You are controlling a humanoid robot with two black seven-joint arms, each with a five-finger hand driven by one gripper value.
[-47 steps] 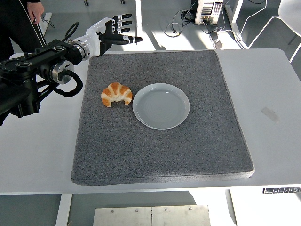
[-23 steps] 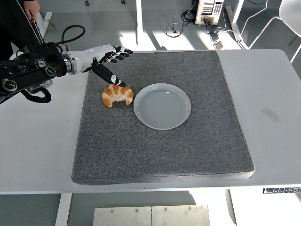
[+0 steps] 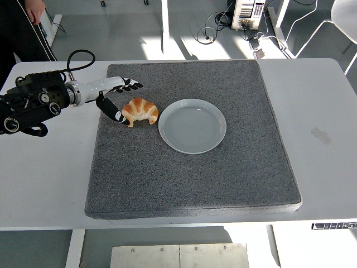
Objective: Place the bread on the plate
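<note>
left arm [image 3: 33, 103]: cut off at 9 o'clock edge | person [image 3: 25, 22]: cropped at 11 o'clock | chair [image 3: 343, 17]: cropped at 1 o'clock

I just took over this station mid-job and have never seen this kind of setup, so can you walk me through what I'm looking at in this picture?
There is one current picture, from a camera high on the robot's head, looking down over a white table. The black arm coming in from the left is the robot's own left arm, ending in a five-fingered left hand. Its right arm is not in view. A grey mat covers most of the table. On it lie a croissant and, just to its right, an empty plate. The hand is right beside the croissant's left end, fingers spread around it, but nothing is gripped yet. The croissant is not on the plate. Part of a person shows at the top left.
</note>
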